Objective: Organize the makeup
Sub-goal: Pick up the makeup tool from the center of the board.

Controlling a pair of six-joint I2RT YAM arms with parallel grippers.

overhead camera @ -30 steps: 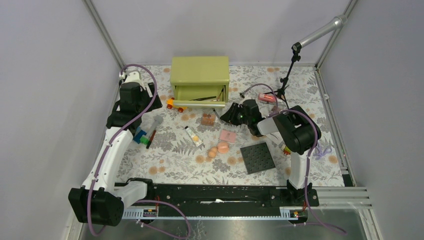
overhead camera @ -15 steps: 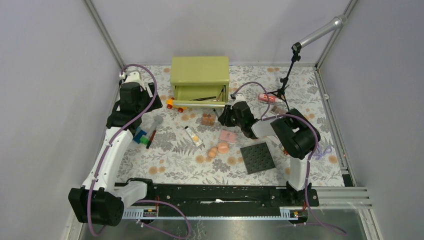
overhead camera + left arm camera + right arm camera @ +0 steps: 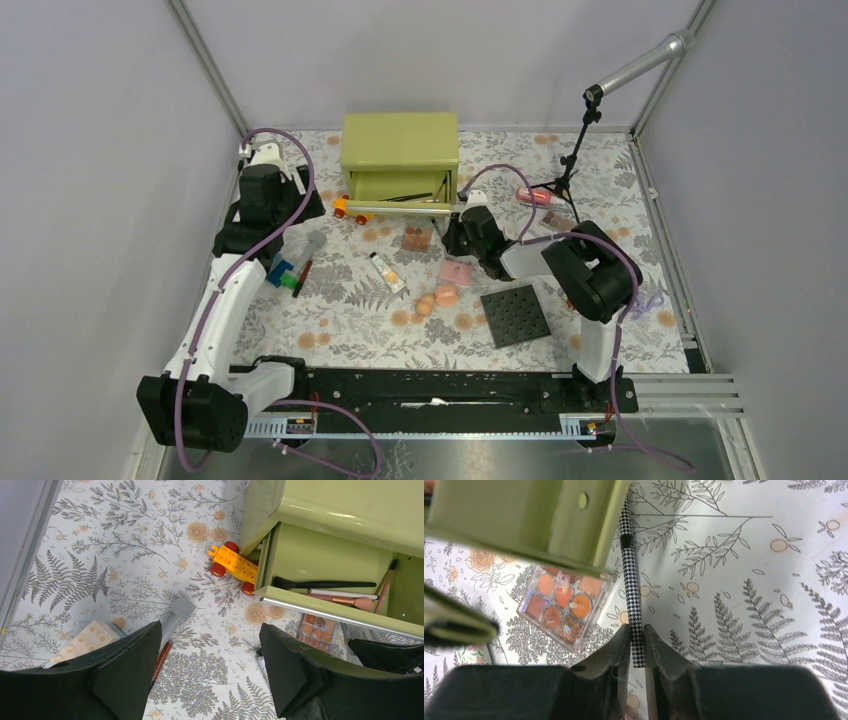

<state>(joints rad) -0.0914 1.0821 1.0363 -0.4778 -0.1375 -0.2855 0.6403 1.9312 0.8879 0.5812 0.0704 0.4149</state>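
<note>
Right wrist view is showing the right gripper (image 3: 636, 642), just turned in place, pinching the houndstooth pencil (image 3: 630, 570) lying on the table beside the green drawer box (image 3: 524, 515); a pick-up is probably starting, while the left gripper (image 3: 207, 660) is hovering wide, empty

Surface (image 3: 340, 320): white, printed with grey ferns and small orange flowers
Drawer box (image 3: 400, 140): pale olive green
Houndstooth pencil (image 3: 631, 595): black-and-white check, one plain black band
Palette (image 3: 565, 602): clear case, pans in orange, peach and brown
Toy car (image 3: 234, 566): yellow-orange, red wheels
Sponges (image 3: 440, 297): peach
Compact (image 3: 456, 271): pink
Cream tube (image 3: 387, 272): cream, black cap
Studded plate (image 3: 515, 315): dark grey
Left tool (image 3: 210, 647): black
Right tool (image 3: 636, 641): black
</note>
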